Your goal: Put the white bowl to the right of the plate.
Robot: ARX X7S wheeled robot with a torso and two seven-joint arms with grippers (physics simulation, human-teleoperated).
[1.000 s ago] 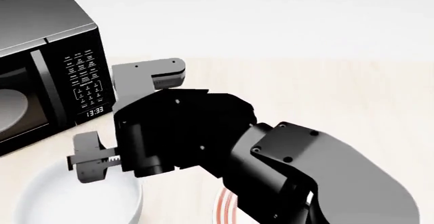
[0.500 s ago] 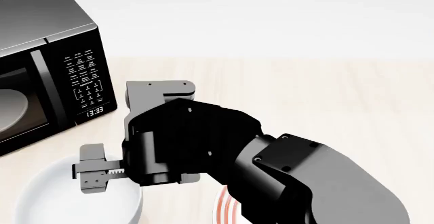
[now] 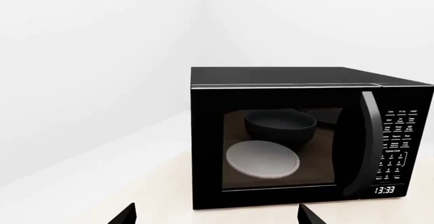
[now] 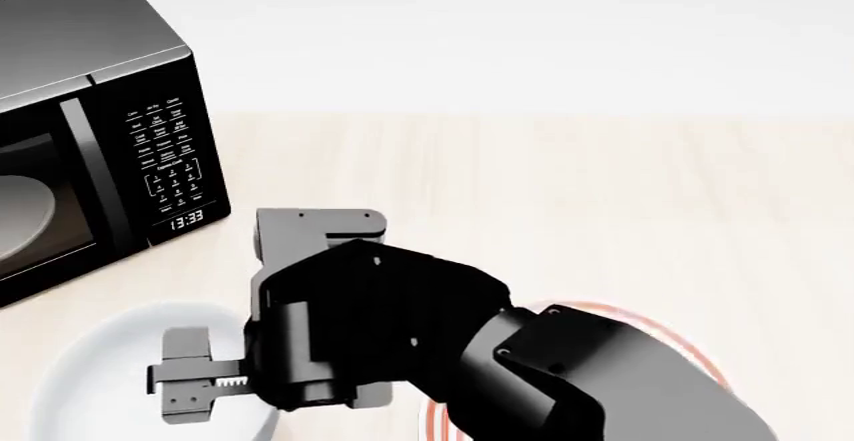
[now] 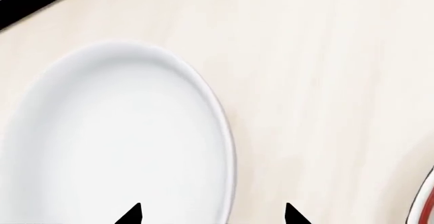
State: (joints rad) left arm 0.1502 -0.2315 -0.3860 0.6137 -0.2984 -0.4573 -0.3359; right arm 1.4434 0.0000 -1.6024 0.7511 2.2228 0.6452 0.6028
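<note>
The white bowl (image 4: 94, 381) sits on the table at the near left in the head view, in front of the microwave. The plate (image 4: 434, 416) with red rings lies to the bowl's right, mostly hidden under my right arm. My right gripper (image 4: 200, 386) hangs over the bowl's right rim. In the right wrist view the right gripper (image 5: 211, 216) is open, with one fingertip over the bowl (image 5: 115, 132) and the other outside its rim. The plate's edge (image 5: 424, 203) shows at the corner. My left gripper (image 3: 217, 218) is open and empty, facing the microwave.
A black microwave (image 4: 94, 111) stands at the far left with its door shut. In the left wrist view the microwave (image 3: 298, 137) shows a greyish turntable disc (image 3: 262, 159) behind its window. Light wooden table (image 4: 601, 201) stretches to the right and back.
My right gripper has moved down and nearer, from above the bowl's far rim to low over its right rim. More of the plate's far rim now shows.
</note>
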